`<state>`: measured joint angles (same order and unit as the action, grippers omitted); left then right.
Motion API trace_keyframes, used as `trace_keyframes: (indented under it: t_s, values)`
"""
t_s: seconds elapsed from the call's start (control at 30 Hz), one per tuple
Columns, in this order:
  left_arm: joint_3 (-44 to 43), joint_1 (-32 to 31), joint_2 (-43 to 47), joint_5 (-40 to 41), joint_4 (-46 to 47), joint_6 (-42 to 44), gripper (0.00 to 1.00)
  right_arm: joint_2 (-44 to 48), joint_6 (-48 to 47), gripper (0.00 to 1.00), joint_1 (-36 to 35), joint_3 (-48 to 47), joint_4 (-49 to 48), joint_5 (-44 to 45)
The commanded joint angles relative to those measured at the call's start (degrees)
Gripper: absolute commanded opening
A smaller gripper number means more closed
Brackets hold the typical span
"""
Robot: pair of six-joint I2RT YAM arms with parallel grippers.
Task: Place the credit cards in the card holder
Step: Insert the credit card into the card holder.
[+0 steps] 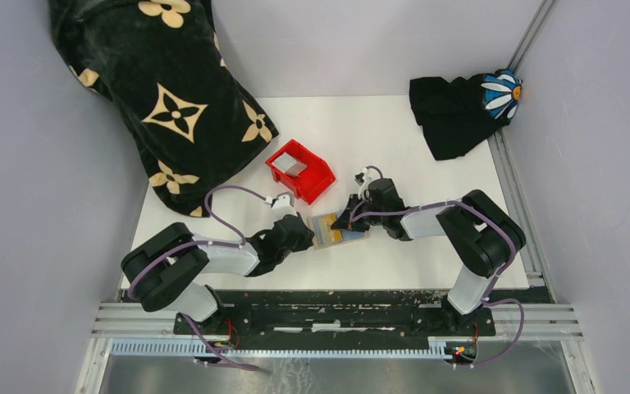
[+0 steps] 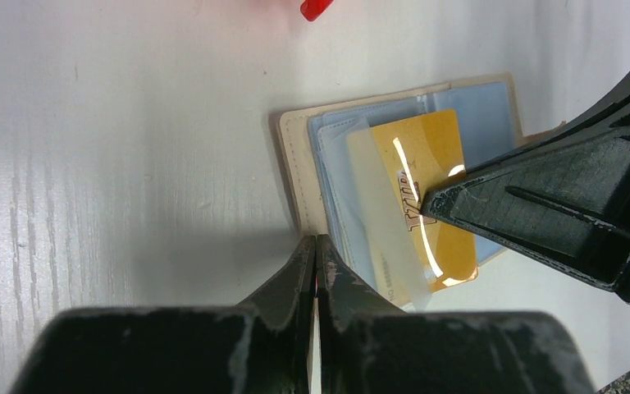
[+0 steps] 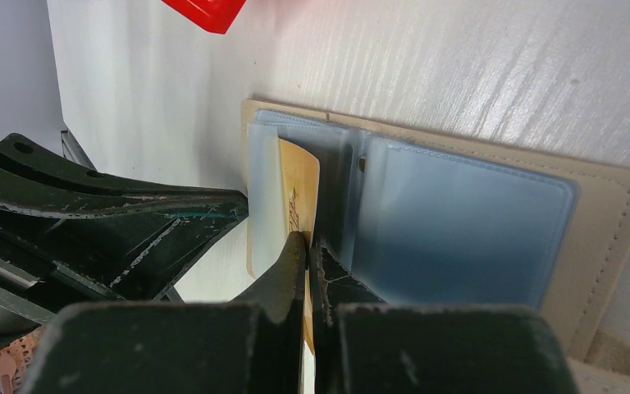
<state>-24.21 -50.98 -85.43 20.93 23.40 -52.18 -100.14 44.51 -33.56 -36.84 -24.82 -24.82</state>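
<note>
The tan card holder (image 1: 325, 222) lies open on the white table, its pale blue clear sleeves up; it also shows in the left wrist view (image 2: 294, 156) and the right wrist view (image 3: 607, 213). My right gripper (image 1: 351, 223) (image 3: 308, 240) is shut on a gold credit card (image 2: 435, 148) (image 3: 299, 180), which stands partly inside a clear sleeve (image 2: 377, 213). My left gripper (image 1: 308, 236) (image 2: 317, 240) is shut on the holder's near left edge. A grey card (image 1: 287, 167) lies in the red bin.
The red bin (image 1: 318, 182) stands just behind the holder. A large black cloth with cream flowers (image 1: 156, 90) covers the back left. A black cloth with a blue and white flower (image 1: 459, 107) lies at the back right. Grey walls close both sides.
</note>
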Motion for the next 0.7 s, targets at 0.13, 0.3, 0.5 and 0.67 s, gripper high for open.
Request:
trace_keyframes:
  t_s: [0.13, 0.3, 0.5, 0.67]
  values:
    - [-1.34, -0.15, -2.95, -0.2, -1.01, 2.59, 0.08, -2.76, -2.8, 0.01, -0.84, 1.84, 7.8, 0.91]
    - [-1.61, -0.12, -3.19, -0.66, -0.85, 2.53, 0.08, -3.59, -1.96, 0.01, -2.42, 0.72, 7.53, 1.66]
    - [-1.16, -0.16, -3.2, -1.46, -0.01, 2.27, 0.08, -4.4, -0.53, 0.05, -3.93, 0.27, 6.99, 2.93]
    - [-0.79, -0.42, -3.6, -2.11, 0.74, 2.09, 0.08, -4.25, 0.31, 0.13, -4.92, 0.37, 6.84, 3.87]
